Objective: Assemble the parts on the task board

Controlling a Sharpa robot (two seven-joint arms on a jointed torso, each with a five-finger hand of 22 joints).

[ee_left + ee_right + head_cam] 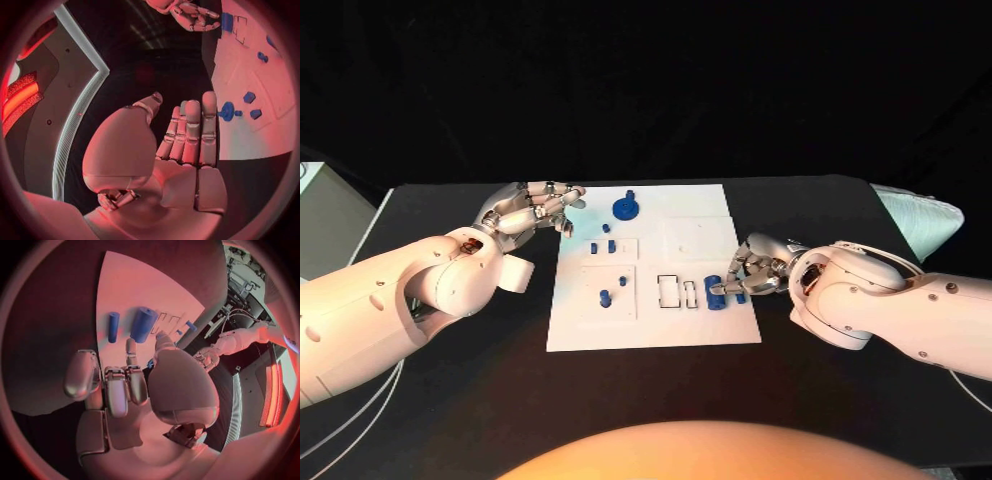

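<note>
Right hand fingers curl at the task board's right edge, above a blue cylinder part, not yet touching it. Left hand, fingers straight and empty, hovers off the board's far-left corner, near a round blue part

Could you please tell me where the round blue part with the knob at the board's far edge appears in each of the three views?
Head view: round part at the board's far edge, just right of the left hand.
Left wrist view: round part on the board, just beyond the left hand's fingertips.
Right wrist view: I cannot pick it out.
Shared landmark: the white board.
</note>
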